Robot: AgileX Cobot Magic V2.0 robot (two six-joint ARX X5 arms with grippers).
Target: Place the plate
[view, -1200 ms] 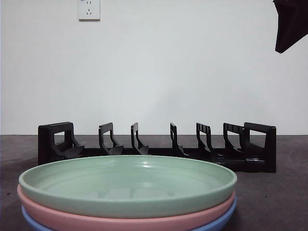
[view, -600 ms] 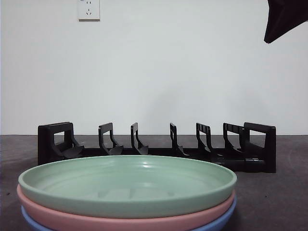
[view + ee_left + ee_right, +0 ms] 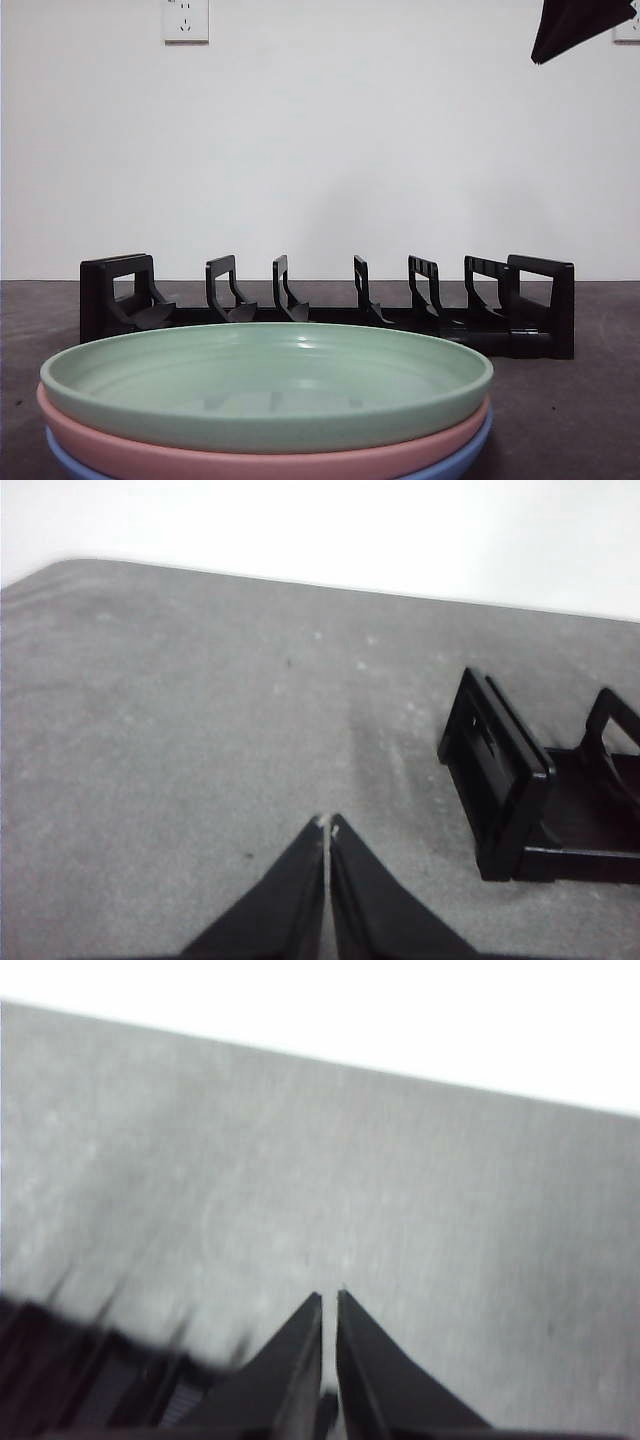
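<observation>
A green plate point(image 3: 266, 385) lies on top of a pink plate point(image 3: 250, 458) and a blue plate point(image 3: 455, 452), stacked close to the front camera. Behind the stack stands a black plate rack point(image 3: 325, 305) with several upright dividers and nothing in its slots. One end of the rack point(image 3: 530, 790) shows in the left wrist view, off to the side of my left gripper point(image 3: 326, 823), which hangs shut over bare table. My right gripper point(image 3: 330, 1298) is shut with nothing in it, high above the rack's other end point(image 3: 90, 1375); it shows as a black tip point(image 3: 570, 25) at the front view's top right.
The table point(image 3: 590, 400) is dark grey and ends at a white wall with a power socket point(image 3: 185, 18) high on the left.
The black tip at the top right of the front view has moved up and to the left. The plates and the rack have not moved.
</observation>
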